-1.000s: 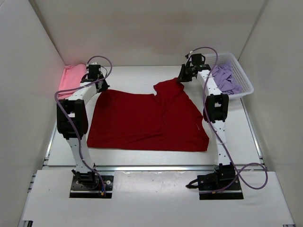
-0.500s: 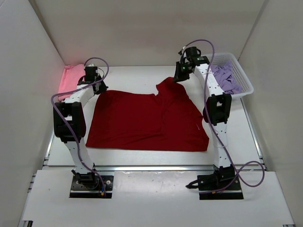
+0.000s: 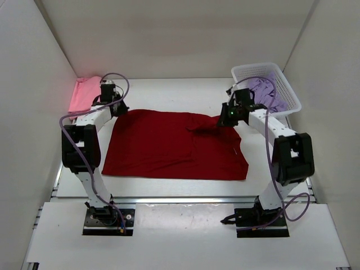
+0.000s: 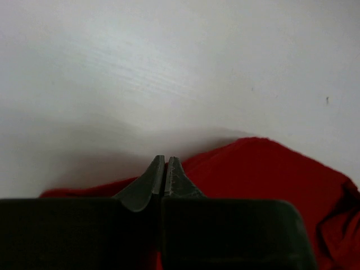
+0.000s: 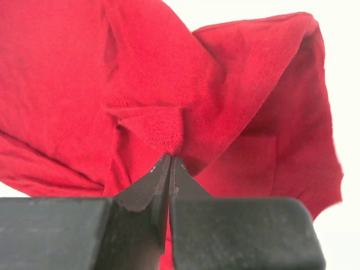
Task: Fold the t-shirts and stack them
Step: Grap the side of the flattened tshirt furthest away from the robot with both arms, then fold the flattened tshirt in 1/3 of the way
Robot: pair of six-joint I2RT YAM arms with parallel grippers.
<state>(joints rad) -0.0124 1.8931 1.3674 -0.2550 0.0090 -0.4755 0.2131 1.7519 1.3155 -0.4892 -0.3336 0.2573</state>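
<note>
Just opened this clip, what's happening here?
Both arms are working the dark red shirt, spread on the table. The left tool pinches its far left corner; the right tool pinches a bunched fold at its far right. The pink shirt lies far left; the lavender shirt sits in the white basket.

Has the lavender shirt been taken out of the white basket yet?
No, the lavender shirt lies bunched inside the white basket at the far right.
</note>
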